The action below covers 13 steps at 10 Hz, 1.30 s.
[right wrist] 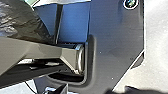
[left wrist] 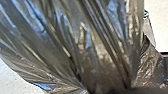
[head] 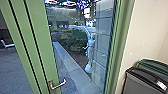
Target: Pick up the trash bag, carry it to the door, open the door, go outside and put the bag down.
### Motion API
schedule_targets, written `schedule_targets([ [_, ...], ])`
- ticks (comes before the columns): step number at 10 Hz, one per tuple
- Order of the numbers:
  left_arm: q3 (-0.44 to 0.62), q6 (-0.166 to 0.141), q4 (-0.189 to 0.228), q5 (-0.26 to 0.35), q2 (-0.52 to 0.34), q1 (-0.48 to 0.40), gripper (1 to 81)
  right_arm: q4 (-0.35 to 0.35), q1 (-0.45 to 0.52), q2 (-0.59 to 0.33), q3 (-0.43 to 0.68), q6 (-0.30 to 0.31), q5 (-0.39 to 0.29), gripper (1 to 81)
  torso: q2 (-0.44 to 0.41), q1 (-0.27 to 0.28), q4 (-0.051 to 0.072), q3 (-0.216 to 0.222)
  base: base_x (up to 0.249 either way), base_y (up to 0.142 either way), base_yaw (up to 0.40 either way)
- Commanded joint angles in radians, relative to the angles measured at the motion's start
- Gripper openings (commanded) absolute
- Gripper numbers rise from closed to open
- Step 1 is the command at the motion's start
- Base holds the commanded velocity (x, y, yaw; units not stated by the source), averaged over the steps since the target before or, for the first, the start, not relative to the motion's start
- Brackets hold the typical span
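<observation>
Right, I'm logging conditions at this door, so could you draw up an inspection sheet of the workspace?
Surface: pale floor below the robot.
Job's things: shiny dark trash bag, creased, close to the left wrist camera; green-framed glass door with a silver lever handle.
Clutter: grey bin with a black top, green-rimmed bin behind it.
Grippers: left and right, open or shut cannot be told.
Cables: thin dark line, possibly one, against the floor.
Surroundings: cream wall; outside, white statue, shrubs, low ledge.
</observation>
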Motion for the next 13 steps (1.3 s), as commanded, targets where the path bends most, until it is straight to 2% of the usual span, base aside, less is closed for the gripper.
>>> schedule_targets([
  [1, 0.001, 0.008, 0.004, 0.071, 0.003, -0.047, 1.0, 0.004, 0.038, 0.003, 0.0, 0.005, -0.054, 81.1, 0.0, 0.0, 0.0, 0.0, 0.0, 0.0, 0.0],
  [9, 0.009, 0.008, 0.006, 0.077, -0.006, -0.041, 1.0, 0.004, 0.032, -0.002, 0.011, 0.002, -0.044, 81.1, 0.0, 0.0, 0.0, 0.0, 0.0, 0.0, 0.116],
  [10, 0.024, 0.008, 0.006, 0.075, -0.015, -0.033, 1.0, 0.003, 0.028, -0.008, 0.02, 0.0, -0.019, 81.1, 0.0, 0.0, 0.0, 0.0, 0.0, 0.0, 0.144],
  [13, 0.125, 0.008, 0.004, 0.071, -0.074, -0.025, 1.0, -0.006, 0.026, -0.063, 0.115, -0.001, -0.019, 81.1, 0.0, 0.0, 0.0, 0.0, 0.0, 0.0, 0.143],
])
